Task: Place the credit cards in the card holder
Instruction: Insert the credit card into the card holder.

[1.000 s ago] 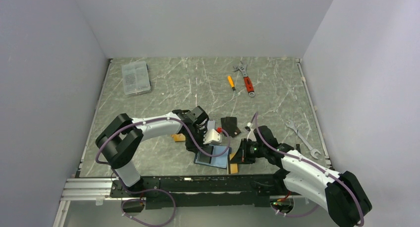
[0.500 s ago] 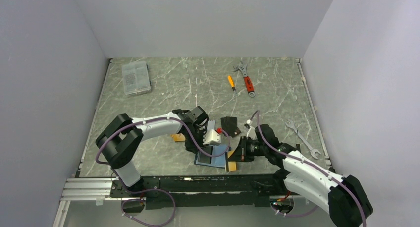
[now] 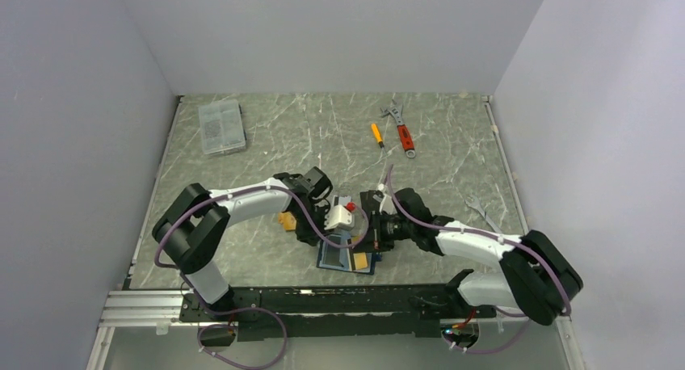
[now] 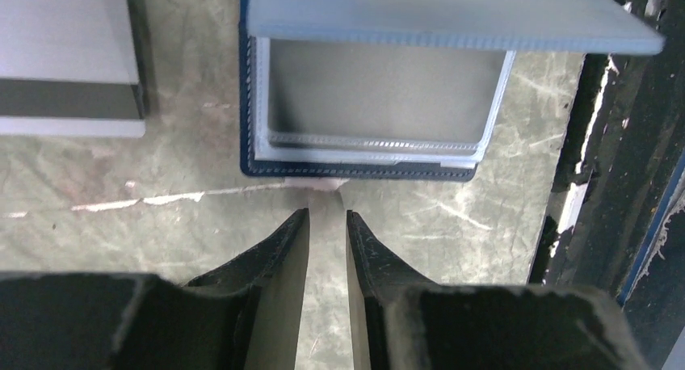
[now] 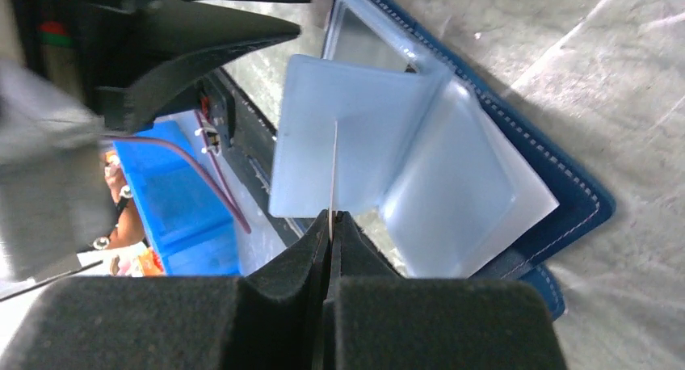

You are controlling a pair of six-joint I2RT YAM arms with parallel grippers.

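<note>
At 12 o'clock off our right gripper [image 5: 331, 218], open card holder [image 5: 452, 184]; we pinch credit card [image 5: 333, 168] edge-on, long axis aimed in. Left gripper [image 4: 327, 215] slightly parted, empty.

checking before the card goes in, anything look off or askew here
Nothing spilled or damaged. The card holder lies open, its pale sleeves fanned up; the right gripper, jaws shut, holds a card edge-on at them.

Colours we see:
Card holder [image 5: 586, 196] navy w/ pale stitching, grey-blue inside; credit card [image 3: 361, 262] orange-tan; table [image 3: 323, 136] grey-green, white veins.
</note>
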